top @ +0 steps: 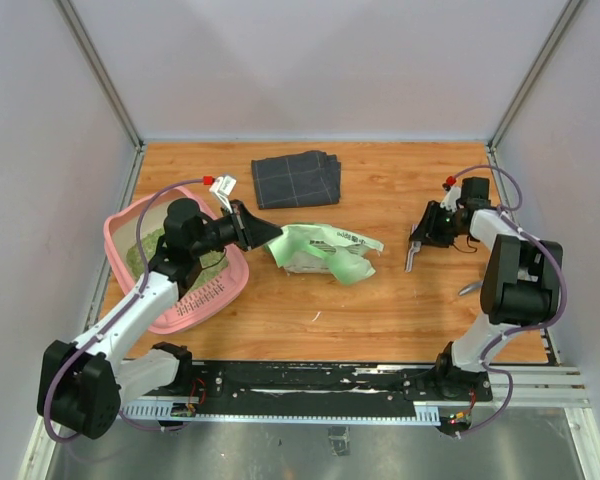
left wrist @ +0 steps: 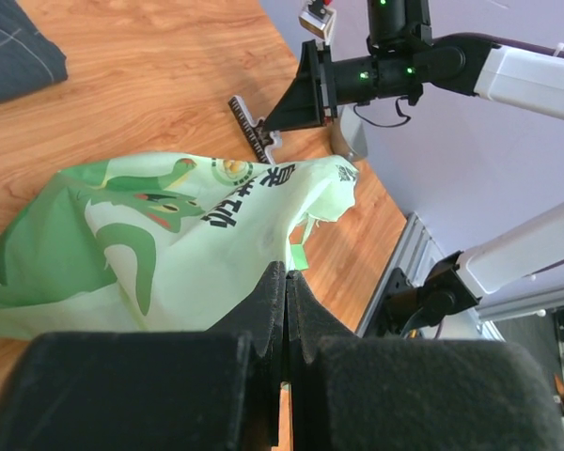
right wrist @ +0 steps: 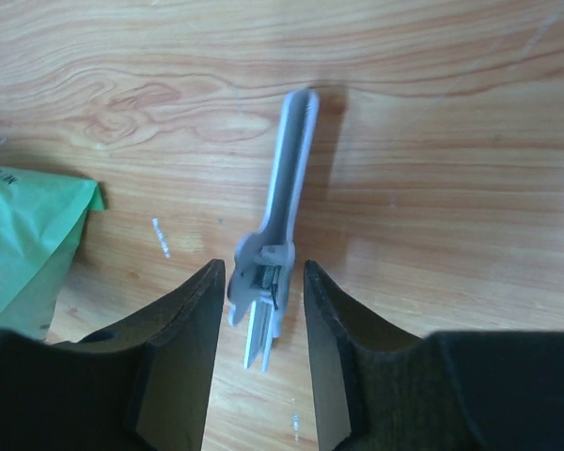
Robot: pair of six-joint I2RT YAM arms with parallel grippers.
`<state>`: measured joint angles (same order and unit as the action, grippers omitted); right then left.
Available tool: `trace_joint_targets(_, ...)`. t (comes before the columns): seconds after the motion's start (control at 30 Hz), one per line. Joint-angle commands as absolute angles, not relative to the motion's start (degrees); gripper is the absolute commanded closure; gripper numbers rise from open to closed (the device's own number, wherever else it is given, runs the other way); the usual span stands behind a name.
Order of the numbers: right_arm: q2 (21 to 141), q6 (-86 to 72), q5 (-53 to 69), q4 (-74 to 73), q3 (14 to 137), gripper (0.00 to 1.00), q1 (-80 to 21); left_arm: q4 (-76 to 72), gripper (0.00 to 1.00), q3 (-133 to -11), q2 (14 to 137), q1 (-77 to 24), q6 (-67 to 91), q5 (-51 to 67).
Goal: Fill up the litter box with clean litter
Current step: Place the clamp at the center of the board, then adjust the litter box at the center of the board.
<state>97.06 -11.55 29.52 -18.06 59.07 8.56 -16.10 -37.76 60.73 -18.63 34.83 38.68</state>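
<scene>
Two end effectors, four loose items, one wood-grain tabletop (top: 400,320).

1. Litter box (top: 185,312): pink plastic tray with rounded corners, a raised rim and slotted sides. It sits at the left edge of the tabletop, under the left arm.
2. Clean litter (top: 143,246): a fine greenish-tan grainy mass inside the litter box.
3. Bag (left wrist: 160,254): crumpled, glossy green-and-white film lying mid-tabletop. It carries a cartoon print and dark characters that run sideways and cannot be read.
4. Bag clip: grey plastic with a long narrow bar, lying flat on the wood.
5. Cloth (top: 297,178): dark grey, folded square, with faint check lines, at the far side.

Left end effector (left wrist: 287,277): black fingers pressed together, pinching the bag's edge.
Right end effector (right wrist: 263,274): fingers apart, straddling one end of the bag clip.
</scene>
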Motion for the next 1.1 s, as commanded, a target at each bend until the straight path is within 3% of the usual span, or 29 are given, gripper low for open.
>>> trace_joint_targets(0.0,97.8,-10.6,26.1,-21.6,61.7,0.58,10.7,-17.6,1.00,-39.2,59.3,-18.5,32.9,35.5)
trace_joint_targets(0.23,90.3,-9.0,17.8,-26.8,63.2,0.45,9.4,-15.3,0.93,-40.2,59.6,-18.5,32.2,33.5)
trace_joint_targets(0.4,82.5,-5.7,15.7,-27.8,63.9,0.38,4.9,-14.3,0.79,-40.6,59.6,-18.5,32.9,31.1)
trace_joint_targets(0.57,68.3,5.0,14.8,-21.5,57.4,0.32,-5.3,-10.1,0.59,-42.6,59.5,-18.5,31.9,26.2)
trace_joint_targets(0.87,50.1,18.0,13.3,-15.4,47.3,0.26,-25.0,3.8,0.34,-47.1,58.7,-18.5,28.8,-1.3)
trace_joint_targets(1.07,43.4,22.1,11.8,-11.5,41.5,0.20,-34.8,7.3,0.28,-47.6,59.3,-17.9,27.7,-17.6)
